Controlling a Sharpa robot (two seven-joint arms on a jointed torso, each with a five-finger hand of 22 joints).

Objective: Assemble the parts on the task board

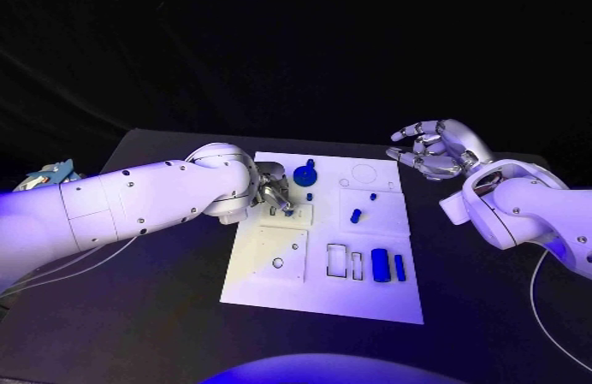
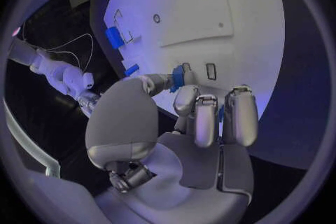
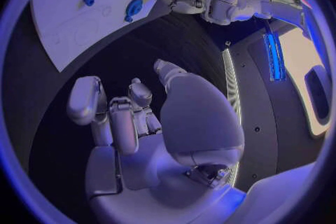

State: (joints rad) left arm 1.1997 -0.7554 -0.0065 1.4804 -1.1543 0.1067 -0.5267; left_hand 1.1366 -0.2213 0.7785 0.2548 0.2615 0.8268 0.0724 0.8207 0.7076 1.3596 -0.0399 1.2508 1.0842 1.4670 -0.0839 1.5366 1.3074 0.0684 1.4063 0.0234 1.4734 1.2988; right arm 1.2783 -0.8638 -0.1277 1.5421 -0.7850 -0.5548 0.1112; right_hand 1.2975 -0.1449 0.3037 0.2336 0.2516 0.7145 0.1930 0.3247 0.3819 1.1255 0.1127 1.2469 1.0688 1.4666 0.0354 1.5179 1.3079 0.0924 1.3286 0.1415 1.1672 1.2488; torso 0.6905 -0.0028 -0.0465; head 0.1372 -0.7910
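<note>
At the centre of the black surface (image 1: 161,307) lay the white task board (image 1: 323,294), and the left hand (image 1: 274,197) was down over its upper left part, at about ten o'clock from the board's middle. In the left wrist view that hand's fingertips (image 2: 183,96) pinched a small blue part (image 2: 178,76) just above the board, close beside a narrow rectangular slot (image 2: 210,71), so the step in hand looked like seating this piece into its recess. The next move would probably call for lining the piece up with the slot and pressing it straight down, without tilting. Other blue parts waited on the board: a round disc (image 1: 304,175) toward twelve o'clock, a short peg (image 1: 355,216) near the middle, and two upright bars (image 1: 381,265) at about five o'clock, beside empty rectangular outlines (image 1: 337,261). The left arm (image 1: 136,200) reached in from nine o'clock, its wrist bent so the hand pointed down at the board. The right hand (image 1: 432,149) hovered off the board's far right corner, at about two o'clock, palm turned inward and fingers curled in loosely, holding nothing; most of the assembly seemed not yet done.
</note>
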